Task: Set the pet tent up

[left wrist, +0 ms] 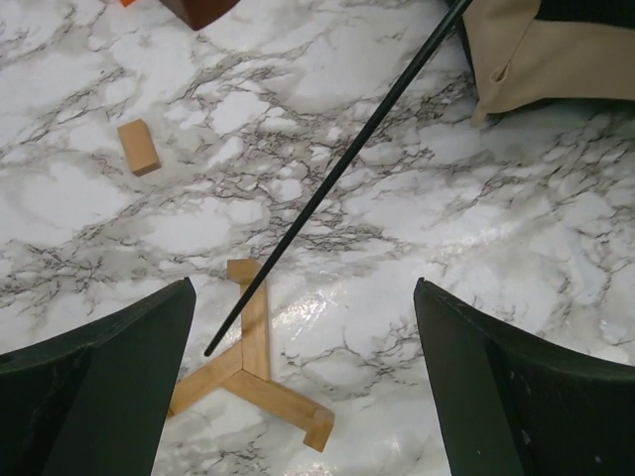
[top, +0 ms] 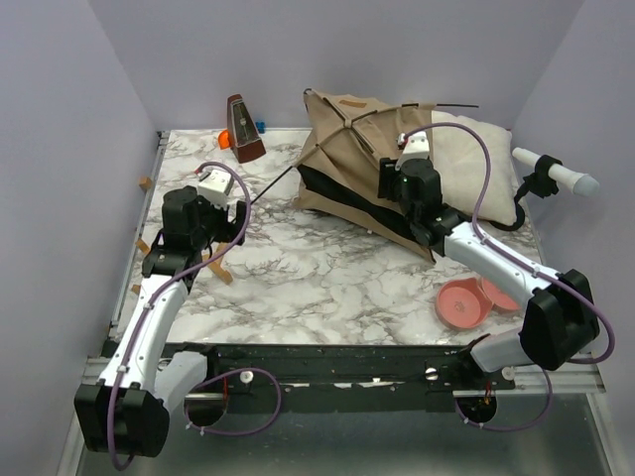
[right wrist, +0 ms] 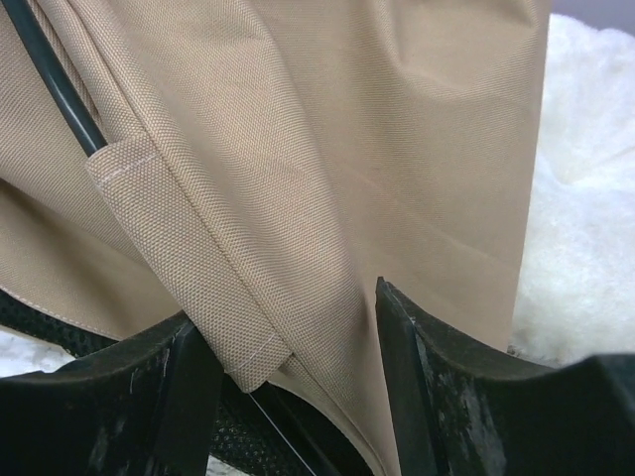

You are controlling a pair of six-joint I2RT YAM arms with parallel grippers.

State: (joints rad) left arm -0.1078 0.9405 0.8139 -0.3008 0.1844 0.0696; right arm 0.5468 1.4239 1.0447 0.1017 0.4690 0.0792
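The pet tent (top: 342, 149) is a tan fabric heap with black lining at the back middle, partly collapsed and leaning on a white pillow. A thin black pole (top: 270, 188) runs from it down-left towards my left gripper (top: 236, 218). In the left wrist view the pole (left wrist: 337, 174) ends free between the open jaws of the left gripper (left wrist: 303, 297), well above the table. My right gripper (top: 389, 167) is at the tent's right side. In the right wrist view its jaws (right wrist: 283, 307) stand apart around a fold of the tan fabric (right wrist: 298, 178) and a pole sleeve.
A white fluffy pillow (top: 476, 159) lies behind the tent. A brown metronome (top: 243, 129) stands at the back left. A wooden Y-piece (left wrist: 248, 367) and a small block (left wrist: 139, 147) lie near the left gripper. Pink bowls (top: 464, 302) sit at the front right. A white handle (top: 556, 171) sticks out at the right wall.
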